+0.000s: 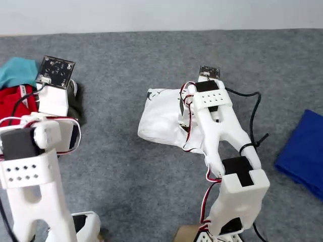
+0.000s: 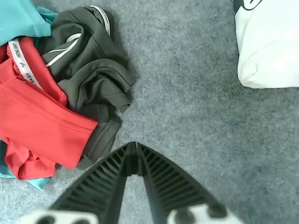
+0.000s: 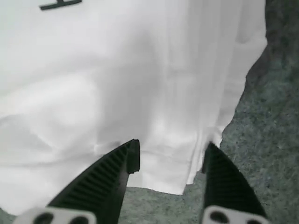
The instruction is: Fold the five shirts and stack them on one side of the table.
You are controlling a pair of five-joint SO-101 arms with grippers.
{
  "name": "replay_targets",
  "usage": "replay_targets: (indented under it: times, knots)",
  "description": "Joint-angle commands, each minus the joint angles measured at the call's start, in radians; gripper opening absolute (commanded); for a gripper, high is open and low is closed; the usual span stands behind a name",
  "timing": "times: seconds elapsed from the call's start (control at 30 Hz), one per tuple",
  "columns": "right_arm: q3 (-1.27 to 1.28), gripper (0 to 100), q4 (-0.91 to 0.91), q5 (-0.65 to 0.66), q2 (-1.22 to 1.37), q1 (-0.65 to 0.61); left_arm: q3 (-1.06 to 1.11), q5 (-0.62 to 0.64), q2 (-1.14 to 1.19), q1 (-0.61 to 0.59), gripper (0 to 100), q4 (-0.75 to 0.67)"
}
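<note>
A white shirt lies partly folded in the middle of the grey table. My right gripper hangs open just above the white shirt, near its hem, with nothing between its fingers. My left gripper is shut and empty, above bare carpet beside a heap of a dark olive shirt, a red shirt and a teal shirt. The same heap lies at the table's left edge, red shirt and teal shirt showing. A blue shirt lies at the right edge.
Bare grey carpet spreads between the heap and the white shirt and along the table's front. Black and red cables trail from the right arm. A pale wall borders the table's far side.
</note>
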Motion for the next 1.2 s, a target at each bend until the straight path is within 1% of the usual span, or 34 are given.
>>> replay_targets:
  times: [0.0,0.3,0.4,0.53,0.67,0.83,0.93,1.03,1.17]
  knots:
    - [-0.009,14.3,0.001,-0.009,0.001,0.005,-0.01,-0.003,0.006,-0.006,0,-0.011]
    - [-0.009,6.1,0.002,-0.009,0.002,0.008,-0.01,-0.008,0.006,-0.006,0,-0.025]
    - [-0.009,1.5,0.004,-0.006,0.002,0.015,-0.01,-0.008,0.006,-0.006,0,-0.025]
    - [-0.009,0.9,0.007,-0.002,0.001,0.036,-0.01,-0.008,0.006,-0.005,0,-0.034]
    - [-0.037,0.9,0.065,0.083,0.001,0.074,-0.01,-0.008,0.006,-0.005,0,-0.044]
    - [-0.143,0.9,0.162,0.19,0.01,0.173,-0.01,-0.006,0.002,-0.005,0,-0.044]
    - [-0.166,0.9,0.156,0.259,0.012,0.217,-0.01,-0.006,0.002,-0.005,0,-0.044]
    - [-0.161,0.9,0.131,0.311,0.015,0.225,-0.01,-0.003,0.002,-0.005,0,-0.044]
    - [-0.166,0.9,0.096,0.328,0.067,0.225,-0.01,-0.002,0.002,-0.005,0,-0.044]
